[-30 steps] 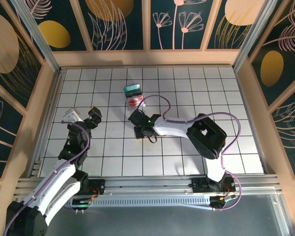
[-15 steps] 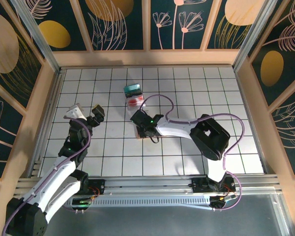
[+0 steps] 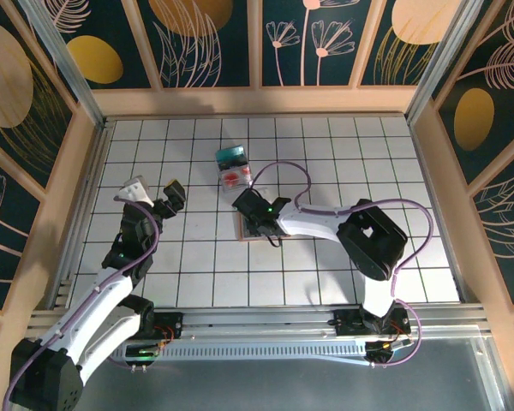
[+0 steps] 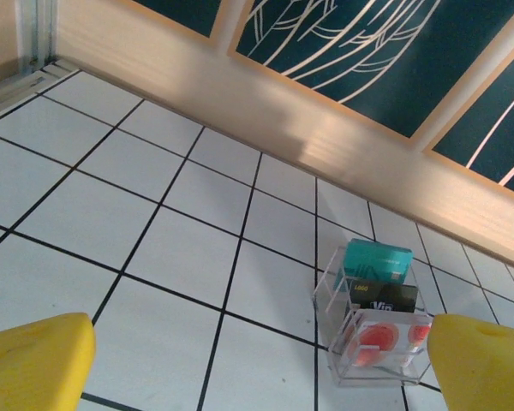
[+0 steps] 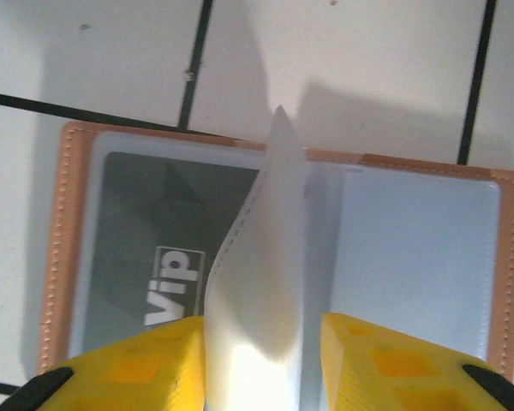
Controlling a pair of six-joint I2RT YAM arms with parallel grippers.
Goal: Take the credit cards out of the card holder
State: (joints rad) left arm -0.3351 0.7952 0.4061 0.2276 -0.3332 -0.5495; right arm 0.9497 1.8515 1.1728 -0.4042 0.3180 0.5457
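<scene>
The card holder (image 5: pixel 420 248) lies open on the tiles, tan border round a grey-blue inside; in the top view it peeks out under my right wrist (image 3: pixel 246 229). A grey "VIP" credit card (image 5: pixel 146 248) sits in its left pocket. A clear inner leaf (image 5: pixel 261 257) stands up from the spine between the yellow fingers of my right gripper (image 5: pixel 264 360). The left finger touches the leaf and a thin gap shows at the right finger. My left gripper (image 4: pixel 257 368) hangs wide open over bare tiles at the left (image 3: pixel 154 193).
A small clear box (image 4: pixel 377 325) holding teal, black and red cards stands just behind the card holder (image 3: pixel 232 167). Wooden walls (image 3: pixel 257 101) close off the tiled floor at the back and sides.
My right gripper has shifted slightly right and settled over the card holder, whose tan edge now shows. The left arm has swung a little toward the back.
</scene>
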